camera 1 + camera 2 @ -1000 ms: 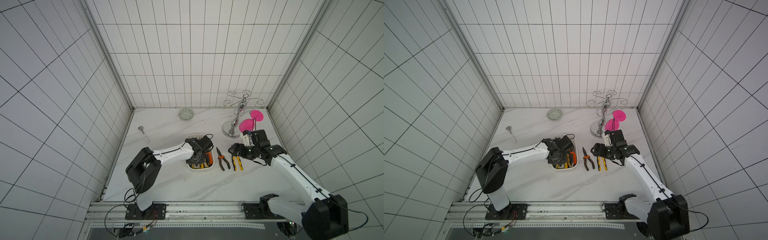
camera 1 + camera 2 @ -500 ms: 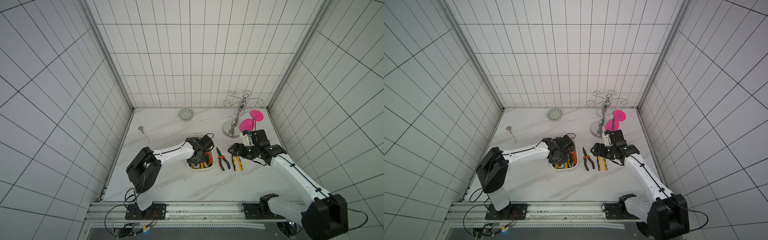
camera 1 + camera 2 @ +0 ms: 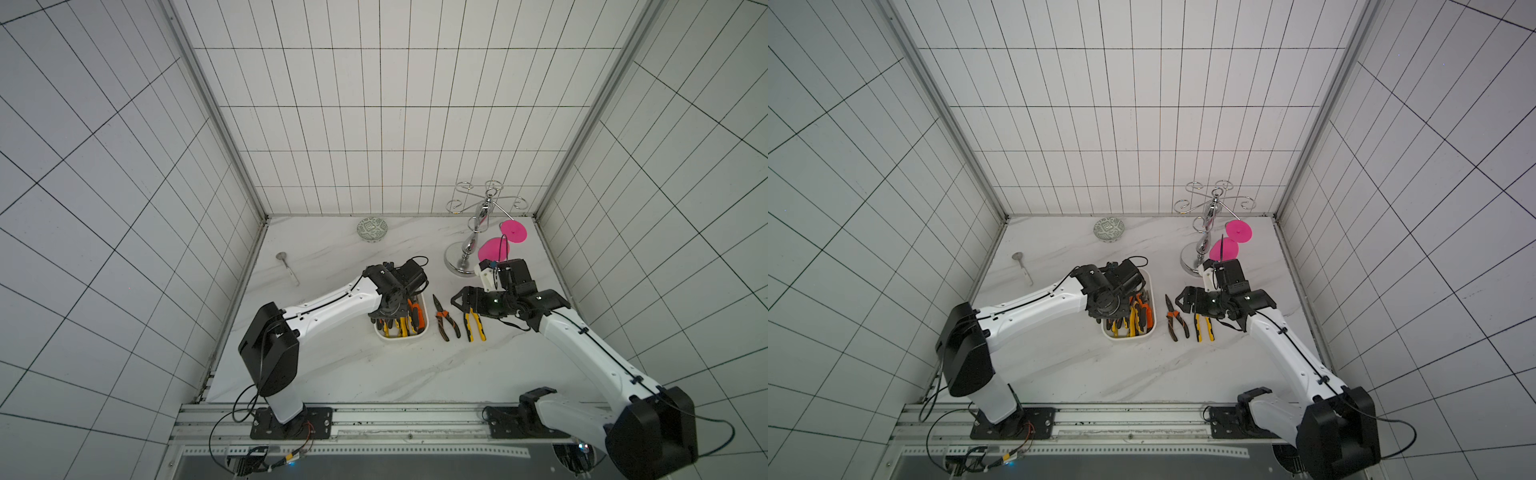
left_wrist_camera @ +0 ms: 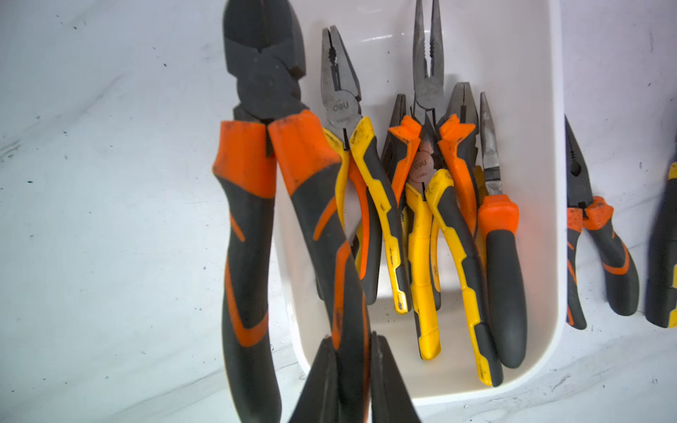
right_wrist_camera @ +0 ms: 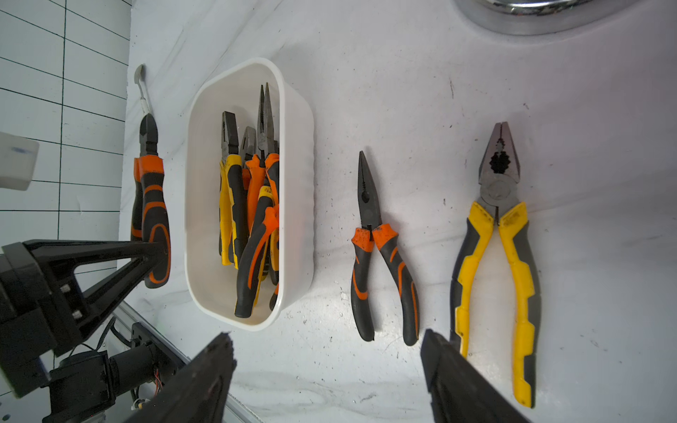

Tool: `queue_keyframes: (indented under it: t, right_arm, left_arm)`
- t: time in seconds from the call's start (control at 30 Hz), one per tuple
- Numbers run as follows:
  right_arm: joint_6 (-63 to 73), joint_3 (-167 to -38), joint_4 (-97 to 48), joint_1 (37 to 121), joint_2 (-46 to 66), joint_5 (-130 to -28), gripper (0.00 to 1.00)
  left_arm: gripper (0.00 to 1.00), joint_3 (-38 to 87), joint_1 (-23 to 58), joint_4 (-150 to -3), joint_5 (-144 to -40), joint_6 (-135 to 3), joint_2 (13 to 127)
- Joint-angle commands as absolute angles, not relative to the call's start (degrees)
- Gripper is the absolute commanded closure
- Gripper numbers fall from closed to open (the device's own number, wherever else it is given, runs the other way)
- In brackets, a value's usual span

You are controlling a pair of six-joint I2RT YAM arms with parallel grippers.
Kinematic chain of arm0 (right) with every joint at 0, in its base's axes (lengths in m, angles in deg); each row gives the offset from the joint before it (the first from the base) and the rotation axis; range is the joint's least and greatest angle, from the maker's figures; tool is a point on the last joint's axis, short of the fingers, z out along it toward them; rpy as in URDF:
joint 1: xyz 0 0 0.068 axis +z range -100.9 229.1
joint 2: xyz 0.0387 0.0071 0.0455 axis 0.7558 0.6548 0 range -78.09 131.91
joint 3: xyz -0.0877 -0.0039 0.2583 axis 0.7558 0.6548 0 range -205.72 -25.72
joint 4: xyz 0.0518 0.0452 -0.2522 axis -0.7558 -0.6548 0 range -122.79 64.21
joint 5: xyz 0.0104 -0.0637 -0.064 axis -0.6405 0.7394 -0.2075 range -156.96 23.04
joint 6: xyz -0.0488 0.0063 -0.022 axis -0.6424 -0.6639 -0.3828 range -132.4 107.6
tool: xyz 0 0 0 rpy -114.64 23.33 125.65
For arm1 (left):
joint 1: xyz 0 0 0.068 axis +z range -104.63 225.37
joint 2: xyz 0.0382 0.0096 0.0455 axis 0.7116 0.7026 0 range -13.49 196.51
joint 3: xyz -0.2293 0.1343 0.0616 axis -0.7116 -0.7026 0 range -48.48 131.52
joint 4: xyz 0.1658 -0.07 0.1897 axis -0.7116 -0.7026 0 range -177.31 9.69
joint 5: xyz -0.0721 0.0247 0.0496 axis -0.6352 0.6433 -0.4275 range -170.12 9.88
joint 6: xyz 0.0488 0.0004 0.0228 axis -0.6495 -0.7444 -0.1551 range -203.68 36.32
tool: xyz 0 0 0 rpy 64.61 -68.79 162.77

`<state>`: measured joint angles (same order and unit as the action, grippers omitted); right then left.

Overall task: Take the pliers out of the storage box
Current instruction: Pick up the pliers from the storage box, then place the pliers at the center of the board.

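Note:
The white storage box [image 4: 542,219] holds several pliers [image 4: 421,205] with yellow-and-black and orange-and-black handles. My left gripper [image 4: 352,342] is shut on one handle of a large orange-and-black pair [image 4: 263,91], which hangs over the box's edge on the side away from the right arm. The right wrist view shows this pair [image 5: 152,205] beside the box [image 5: 304,183]. Two more pliers lie on the table beyond the box: an orange needle-nosed pair [image 5: 370,219] and a yellow blunt pair [image 5: 498,205]. My right gripper [image 5: 327,340] is open above the table near their handles, holding nothing.
A chrome stand [image 3: 469,253] with pink discs [image 3: 513,231] rises behind the right arm. A green-patterned bowl [image 3: 372,229] sits near the back wall and a small spoon [image 3: 287,266] lies near the left wall. Tiled walls close in three sides.
My left gripper has closed on the handle of the orange-and-black pliers. It has risen a little, and the right arm has hardly shifted.

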<state>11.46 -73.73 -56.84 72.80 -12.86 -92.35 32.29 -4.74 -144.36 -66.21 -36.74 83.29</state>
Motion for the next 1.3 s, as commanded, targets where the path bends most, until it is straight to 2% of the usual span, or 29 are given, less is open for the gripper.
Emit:
queue_keyframes:
  t: [0.0,0.17,0.47,0.67,1.1,1.13,1.27]
  right_arm:
    - [11.7,-74.3,-55.8,74.0,-12.9,-93.2,0.17]
    - [11.7,-74.9,-55.2,75.0,-11.9,-93.4,0.17]
    - [11.2,-75.5,-55.1,76.7,-11.0,-93.2,0.16]
    - [11.2,-75.6,-55.2,77.0,-10.6,-92.8,0.16]
    - [10.9,-75.9,-56.4,77.1,-11.4,-91.5,0.16]
    - [10.9,-75.9,-56.5,77.1,-11.6,-91.5,0.16]
    - [10.8,-75.8,-56.9,77.1,-12.4,-90.9,0.16]
  left_arm:
    - [1.00,33.3,-3.3,-146.3,-63.0,-38.0,80.4]
    - [1.00,30.1,1.3,-144.7,-63.2,-40.5,77.9]
    - [1.00,19.4,10.1,-133.3,-67.7,-49.8,74.9]
    - [1.00,18.6,12.7,-130.5,-68.1,-52.6,80.3]
    - [1.00,18.7,12.8,-125.7,-69.7,-52.3,91.6]
    - [0.97,18.8,12.8,-125.8,-69.5,-52.2,91.9]
    - [0.71,18.2,12.9,-126.1,-69.3,-50.3,90.4]
